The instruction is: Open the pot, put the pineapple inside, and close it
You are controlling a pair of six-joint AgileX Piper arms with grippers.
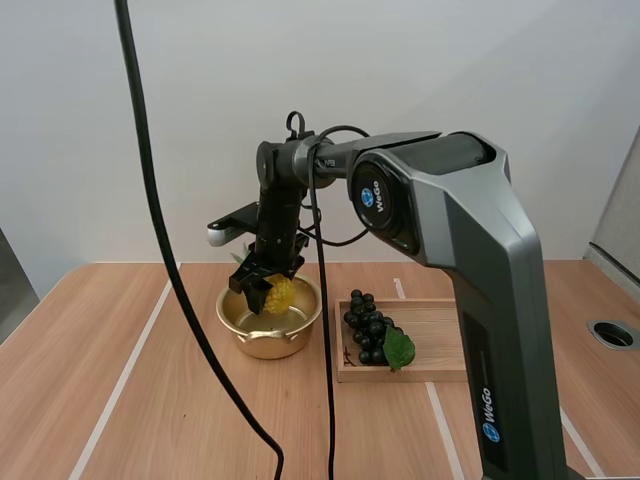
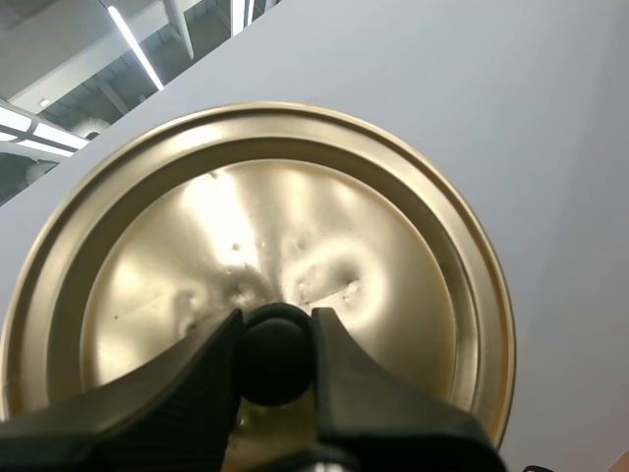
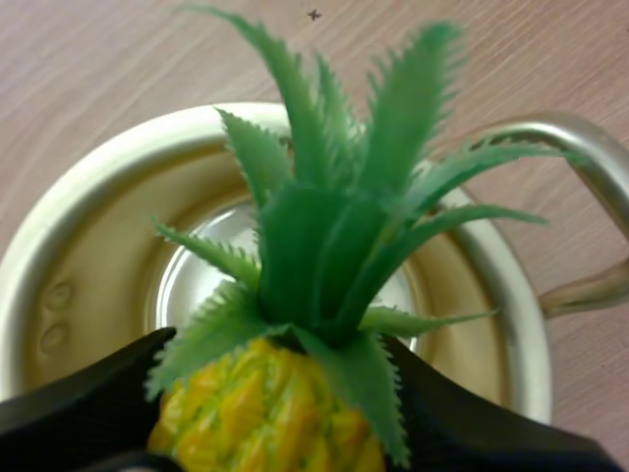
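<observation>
Right gripper [image 1: 265, 290] hangs over the open pot [image 1: 268, 345], fingers wide open and closing on the yellow body of the pineapple [image 1: 281, 294]. High view: the fruit sits at about rim level inside the pot's mouth; I cannot tell whether it touches the bottom. Right wrist view: black fingers [image 3: 88, 393] are on either side of the pineapple [image 3: 314, 275]. Its green crown points up beside the gripper, away from the shiny floor of the pot [image 3: 59, 236]. One pot handle [image 3: 590, 157] sticks out from the rim on the far side of the crown.

Left gripper [image 2: 276, 349] is closed narrowly on the black knob [image 2: 276, 364] of the gold lid [image 2: 295, 216]. One finger [image 2: 197, 379] sits on each side of the knob and both touch it. The lid is off the pot, held up with a plain wall behind it. How far it is from the pot cannot be told.

Pot stands uncovered on the wooden table [image 1: 150, 400]. Just beside the pot, on the side away from the arm's shadowed rim, lies a wooden tray [image 1: 440, 340]. It holds a bunch of dark grapes [image 1: 368, 325] with a green leaf [image 1: 398, 348]. Tray and pot are close but apart.
</observation>
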